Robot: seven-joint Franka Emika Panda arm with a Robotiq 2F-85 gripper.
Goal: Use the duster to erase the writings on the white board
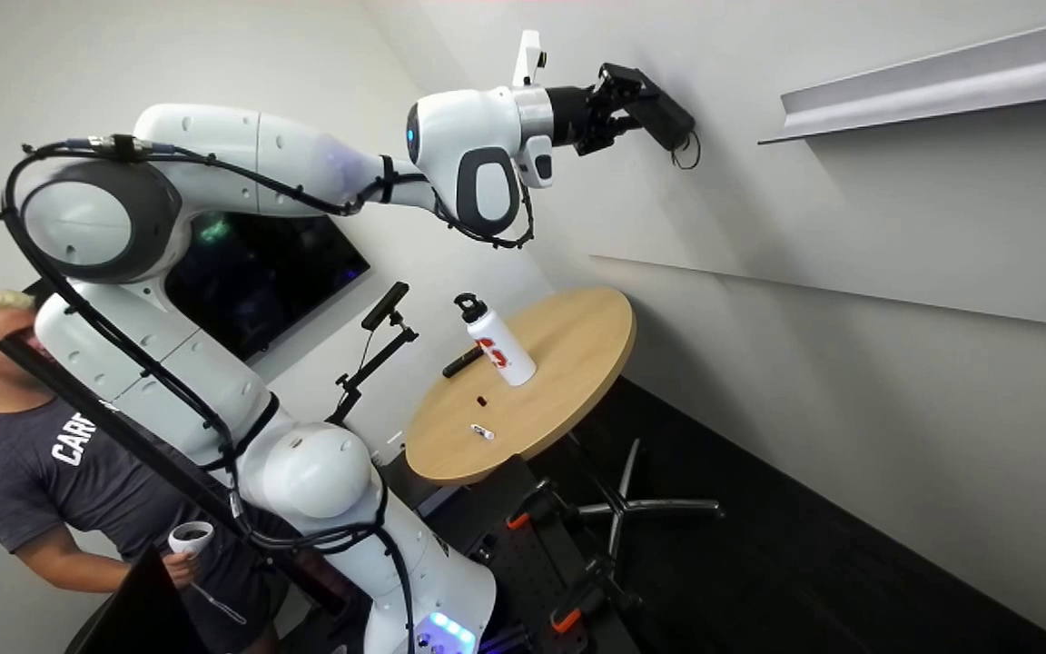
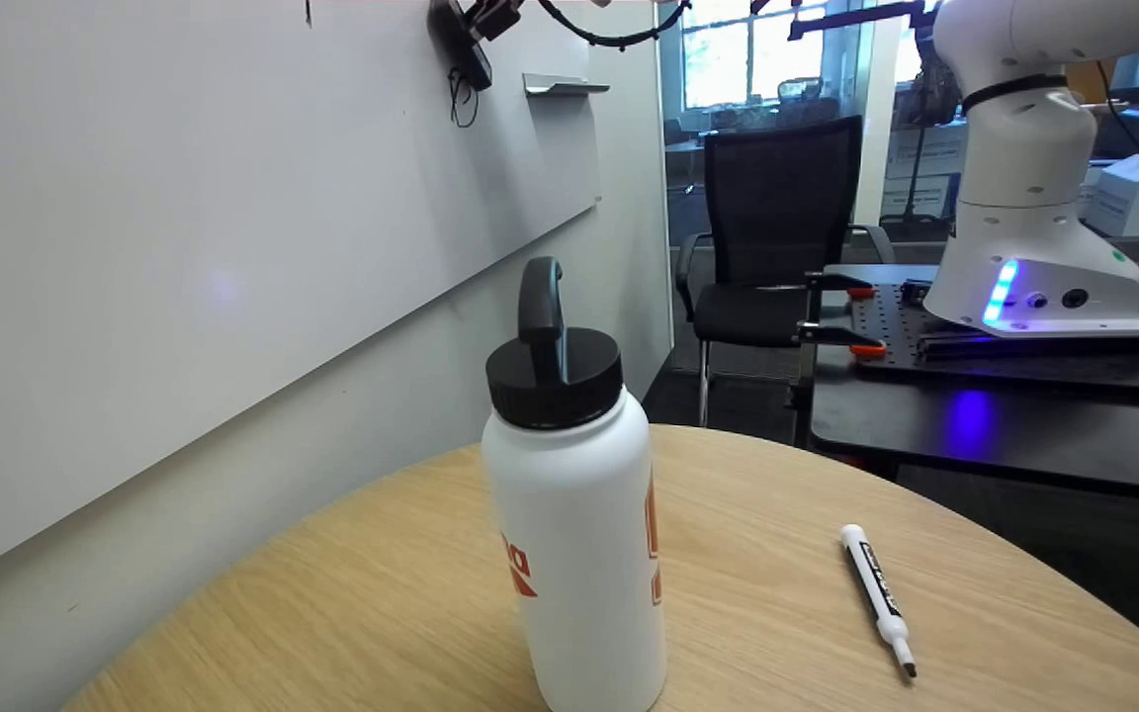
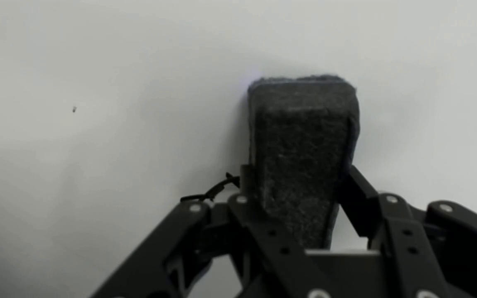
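- Along the left in an exterior view runs the board (image 2: 184, 218), a shelf (image 2: 565, 87) jutting from it toward the far end; nearer stands the table (image 2: 747, 475), with a bottle (image 2: 579, 554) and, right of that, a marker (image 2: 874, 593).
- At the board, the gripper (image 3: 298, 178) pinches the duster (image 3: 302, 145) by its two sides.
- Just left of the duster in the wrist view is the writing (image 3: 213, 191), partly hidden; both exterior views show it as a loop by the duster's lower end.
- Step in hand, I judge: lining the duster up for the wipe. The loop is not yet erased; whether the duster touches the board, I cannot tell.
- Next move should call for a short shift over the loop, then flat, even pressure and back-and-forth strokes, gripped firmly enough that the duster won't twist.
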